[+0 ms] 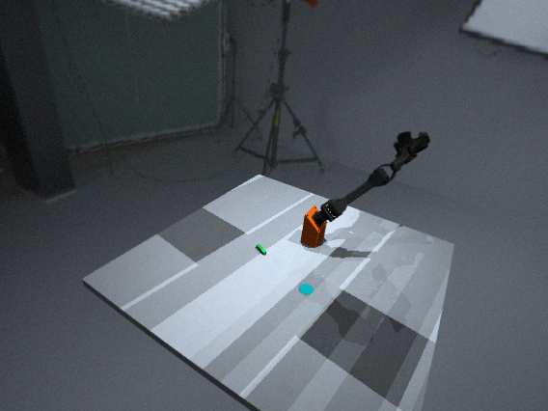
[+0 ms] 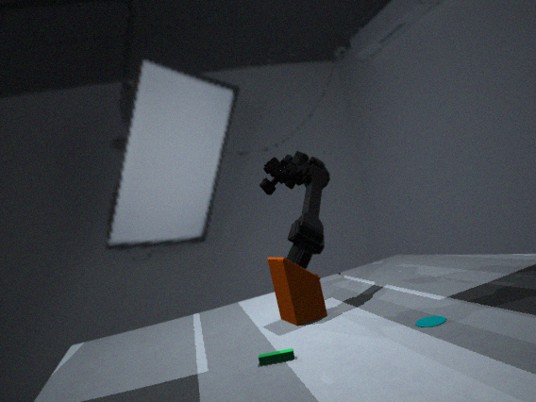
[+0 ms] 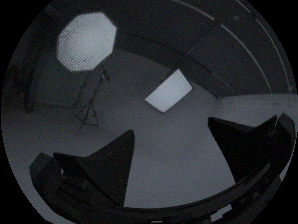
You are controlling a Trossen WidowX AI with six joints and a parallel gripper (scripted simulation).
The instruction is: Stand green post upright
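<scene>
My fingers point(image 1: 424, 140) point(image 2: 268, 186) are spread nearly as wide as they go, with a broad gap between them. I have hold of nothing, and they touch nothing; both are up in the air, well above the desk point(image 1: 232, 309) point(image 2: 401, 359). From my wrist I look out between them at the room: an eight-sided lamp point(image 3: 87, 42), a bright rectangular panel point(image 1: 511, 24) point(image 2: 175, 156) point(image 3: 170, 91) and a dark tripod point(image 1: 273, 140) point(image 3: 90, 107).

My black arm point(image 1: 362, 190) point(image 2: 312, 203) rises from an orange base point(image 1: 313, 233) point(image 2: 299, 297) on the desk. In the top view that base stands between my raised fingers and the post's side of the desk.

The green post point(image 1: 261, 249) point(image 2: 276, 357) lies on its side on the desk, well apart from my fingers and lower than they are. It is outside the cyan circle point(image 1: 306, 289) point(image 2: 430, 321), which lies flat on the desk, apart from both the post and my base. The fingers are dark and small from outside, so their exact tilt is, I think, hard to judge.
</scene>
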